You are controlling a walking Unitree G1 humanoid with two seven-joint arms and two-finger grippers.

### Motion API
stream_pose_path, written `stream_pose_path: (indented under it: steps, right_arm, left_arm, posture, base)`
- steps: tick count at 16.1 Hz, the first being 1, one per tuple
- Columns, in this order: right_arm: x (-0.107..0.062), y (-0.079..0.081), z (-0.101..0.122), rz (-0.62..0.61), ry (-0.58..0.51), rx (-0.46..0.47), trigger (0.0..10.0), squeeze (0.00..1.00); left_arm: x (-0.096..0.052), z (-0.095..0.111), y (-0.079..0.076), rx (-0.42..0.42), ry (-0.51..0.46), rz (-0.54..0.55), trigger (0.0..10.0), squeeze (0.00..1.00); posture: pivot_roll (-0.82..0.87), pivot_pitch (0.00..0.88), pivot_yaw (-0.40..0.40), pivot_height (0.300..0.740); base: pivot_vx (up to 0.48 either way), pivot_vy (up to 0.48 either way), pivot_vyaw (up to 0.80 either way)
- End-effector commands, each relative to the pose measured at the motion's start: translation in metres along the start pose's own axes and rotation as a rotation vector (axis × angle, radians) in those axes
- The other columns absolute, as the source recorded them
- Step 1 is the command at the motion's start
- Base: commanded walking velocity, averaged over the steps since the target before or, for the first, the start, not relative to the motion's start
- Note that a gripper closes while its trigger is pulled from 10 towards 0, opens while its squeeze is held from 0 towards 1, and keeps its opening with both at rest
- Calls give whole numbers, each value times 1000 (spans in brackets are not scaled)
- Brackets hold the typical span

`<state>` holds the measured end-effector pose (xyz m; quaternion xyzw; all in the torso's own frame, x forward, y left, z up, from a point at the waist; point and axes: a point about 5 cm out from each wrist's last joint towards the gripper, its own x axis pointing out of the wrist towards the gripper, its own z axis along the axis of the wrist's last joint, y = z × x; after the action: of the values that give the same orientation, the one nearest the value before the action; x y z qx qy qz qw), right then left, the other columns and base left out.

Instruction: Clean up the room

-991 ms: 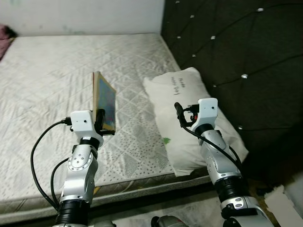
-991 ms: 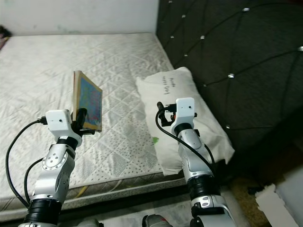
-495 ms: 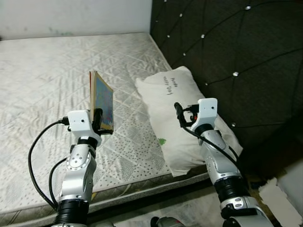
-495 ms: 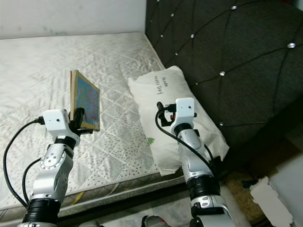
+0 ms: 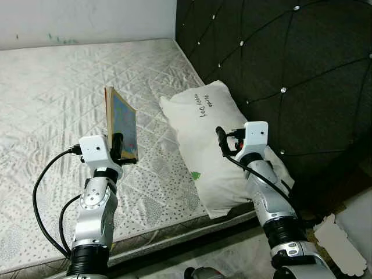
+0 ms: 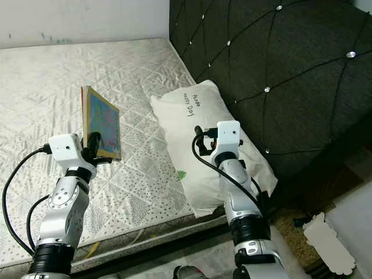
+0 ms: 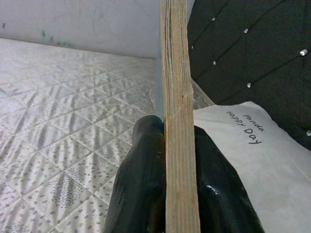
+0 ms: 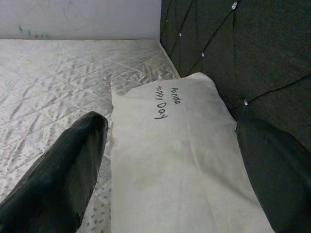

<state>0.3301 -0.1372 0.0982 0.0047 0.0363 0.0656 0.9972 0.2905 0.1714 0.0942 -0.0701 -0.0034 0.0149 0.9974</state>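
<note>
My left gripper [image 5: 118,146] is shut on a thin book [image 5: 122,122] with a blue, colourful cover, held upright on edge above the mattress [image 5: 52,87]. In the left wrist view both black fingers [image 7: 143,179] press the book's [image 7: 179,121] page edge from either side. A white pillow [image 5: 215,139] with black handwriting lies against the headboard [image 5: 279,64]. My right gripper [image 5: 221,140] hovers open over the pillow's near half, its fingers [image 8: 58,174] spread wide in the right wrist view, nothing between them.
The grey quilted mattress runs back to a white wall [image 5: 81,20]. The dark tufted headboard stands along the right. White paper scraps [image 5: 337,238] lie on the floor beyond the bed's near corner.
The camera has swung right, so the bed and pillow slide left in view. Both arms keep their poses; the book stays clamped in the left gripper.
</note>
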Motion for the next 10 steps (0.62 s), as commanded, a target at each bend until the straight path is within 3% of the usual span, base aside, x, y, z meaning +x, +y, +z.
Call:
stream_pose_path:
  steps: [1, 4, 8, 10]
  right_arm:
    - [2, -4, 2, -19, 7, -7, 10000, 0]
    - [-4, -6, 0, -28, 2, -11, 10000, 0]
    - [-12, -7, 2, -26, -17, -6, 10000, 0]
    - [-18, -6, 0, -29, -8, 11, 10000, 0]
  left_arm:
    - [4, 8, -4, -7, -33, -20, 10000, 0]
    - [-2, 3, -7, -60, -9, -16, 10000, 0]
    - [-11, -4, -9, -44, 55, 11, 10000, 0]
    - [-19, -3, -3, 31, 50, -36, 10000, 0]
  posture:
    - [-86, 0, -43, 740]
    - [-87, 0, -47, 740]
    - [-100, 0, -32, 740]
    - [-104, 0, -30, 740]
  base:
    - [0, 0, -800]
    - [0, 0, -800]
    - [0, 0, 0]
    - [0, 0, 0]
